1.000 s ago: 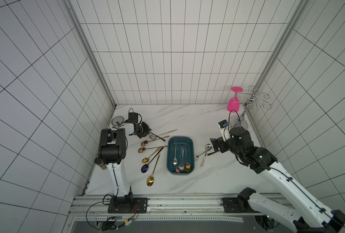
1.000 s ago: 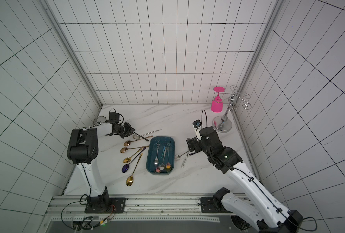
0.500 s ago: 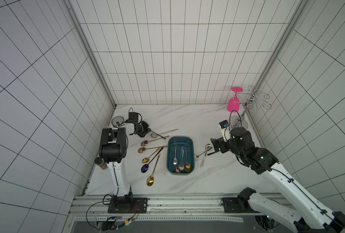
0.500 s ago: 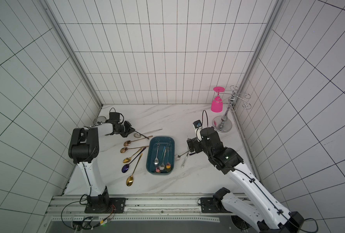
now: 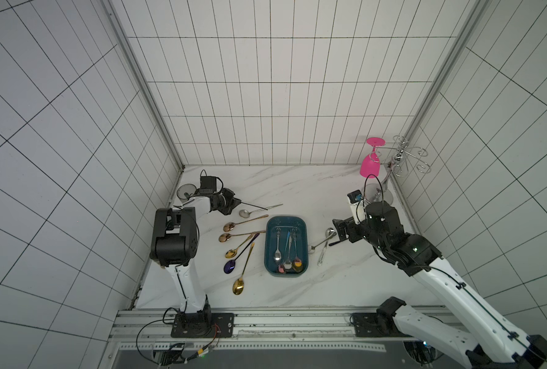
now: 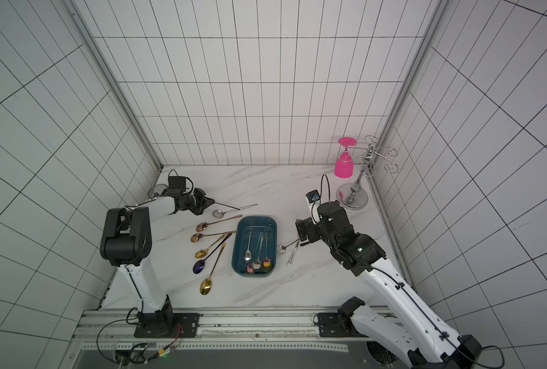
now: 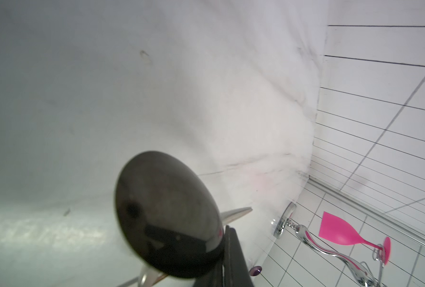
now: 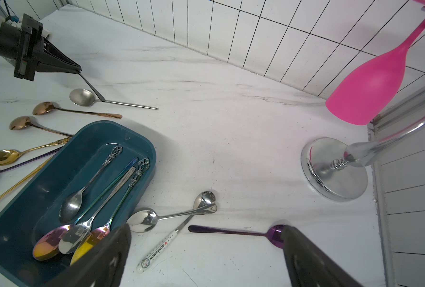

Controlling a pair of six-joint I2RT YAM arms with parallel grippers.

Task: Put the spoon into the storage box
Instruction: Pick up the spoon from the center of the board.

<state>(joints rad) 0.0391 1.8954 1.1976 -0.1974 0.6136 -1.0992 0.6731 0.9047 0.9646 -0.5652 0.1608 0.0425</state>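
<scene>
The storage box [image 5: 270, 246] [image 6: 237, 249] [image 8: 99, 131] is a dark teal tub at mid-table holding several spoons. My left gripper [image 5: 239, 202] [image 6: 213, 202] [image 8: 78, 71] [image 7: 227, 248] lies low at the back left, turned on its side and shut on the thin handle of a black spoon [image 5: 254, 206] [image 8: 92, 87]. That spoon's dark bowl [image 7: 166, 218] shows low in the middle of the left wrist view, and its handle crosses over a silver spoon [image 5: 245, 212] [image 8: 82, 97] lying on the table. My right gripper [image 5: 340, 231] [image 8: 206, 238] is open, right of the box, above loose spoons.
Two rose-gold spoons [image 5: 229, 226], a gold one [image 5: 230, 254], a purple one [image 5: 229, 266] and a long gold one [image 5: 238, 287] lie left of the box. A silver spoon [image 8: 144, 220], a white-handled spoon [image 8: 156, 253] and a purple spoon [image 8: 231, 232] lie to its right. A chrome rack [image 5: 377, 195] with a pink glass [image 5: 369, 164] stands back right; a grey cup [image 5: 184, 191] back left.
My left gripper's jaws have closed onto the black spoon's handle. The right arm and the spoons on the table have stayed where they were.
</scene>
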